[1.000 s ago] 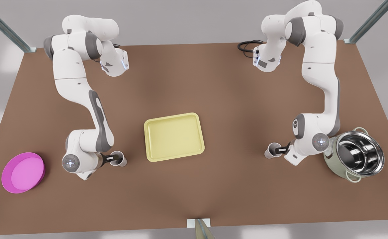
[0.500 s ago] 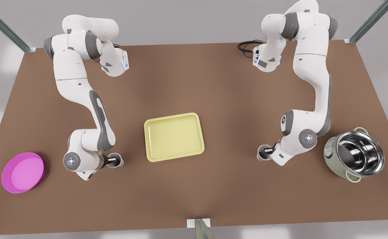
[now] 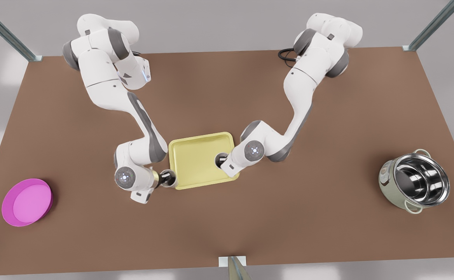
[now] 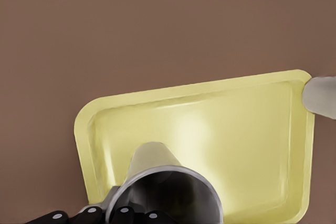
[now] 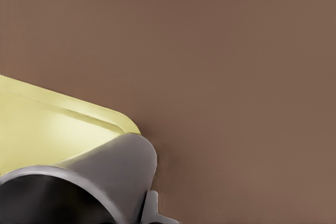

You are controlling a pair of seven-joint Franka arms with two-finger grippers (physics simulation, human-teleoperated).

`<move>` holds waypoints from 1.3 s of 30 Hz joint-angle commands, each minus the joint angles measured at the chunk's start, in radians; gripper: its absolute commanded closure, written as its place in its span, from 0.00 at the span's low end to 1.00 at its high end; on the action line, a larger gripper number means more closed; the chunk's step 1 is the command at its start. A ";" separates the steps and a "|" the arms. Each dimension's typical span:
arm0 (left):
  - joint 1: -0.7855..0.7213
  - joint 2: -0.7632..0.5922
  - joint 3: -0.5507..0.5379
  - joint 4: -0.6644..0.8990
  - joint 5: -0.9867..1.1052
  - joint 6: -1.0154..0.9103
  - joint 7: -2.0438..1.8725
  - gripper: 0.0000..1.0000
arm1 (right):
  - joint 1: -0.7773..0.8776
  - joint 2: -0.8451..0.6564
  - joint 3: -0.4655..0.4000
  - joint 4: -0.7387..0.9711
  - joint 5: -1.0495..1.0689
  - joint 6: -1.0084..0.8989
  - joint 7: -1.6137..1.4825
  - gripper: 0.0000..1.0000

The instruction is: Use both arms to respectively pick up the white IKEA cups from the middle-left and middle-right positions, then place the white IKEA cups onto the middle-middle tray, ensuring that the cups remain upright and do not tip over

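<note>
**Two cups arrive at the yellow tray**

Brown tabletop (image 3: 250,217) stretches under two white arms that converge on the pale yellow tray (image 3: 196,159) at its middle. On the front view's left, the left gripper (image 3: 164,179) holds a white cup (image 3: 169,178) at the tray's near-left corner, the cup sitting over the rim's edge with its dark inside facing up. The left wrist view shows that cup (image 4: 165,192) pinched at its rim by the black fingers (image 4: 89,212), its body tapering away towards the tray (image 4: 210,124) beyond; the jaws are closed on the cup. At the far corner of the tray in the same view, the pale side of the other cup (image 4: 321,96) pokes in.

On the front view's right, the right gripper (image 3: 224,162) carries the second cup (image 3: 221,159) over the tray's right side, just inside the rim, upright as far as can be told. In the right wrist view this cup (image 5: 100,177) looms close with a rounded corner of the tray (image 5: 47,124) behind it, and part of one finger (image 5: 151,211) lies against its wall, the jaws clamped on it. Whether either cup touches the tray cannot be told.

A magenta-pink dish (image 3: 27,202) lies near the tabletop's left edge, and a shiny steel pot (image 3: 415,186) stands at the right, both well apart from the arms.
</note>
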 commanded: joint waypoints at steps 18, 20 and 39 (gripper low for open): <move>0.003 -0.005 -0.001 -0.056 0.034 0.103 -0.484 0.00 | 0.126 -0.055 0.001 -0.160 0.040 0.065 -0.047 0.42; 0.009 -0.011 -0.003 -0.061 0.034 0.103 -0.484 0.00 | 0.125 -0.055 0.001 -0.160 0.040 0.060 -0.047 0.00; 0.380 -0.655 0.184 -0.148 0.203 -0.655 0.629 0.00 | -0.099 -0.305 -0.200 0.012 -0.136 -0.320 -0.036 0.00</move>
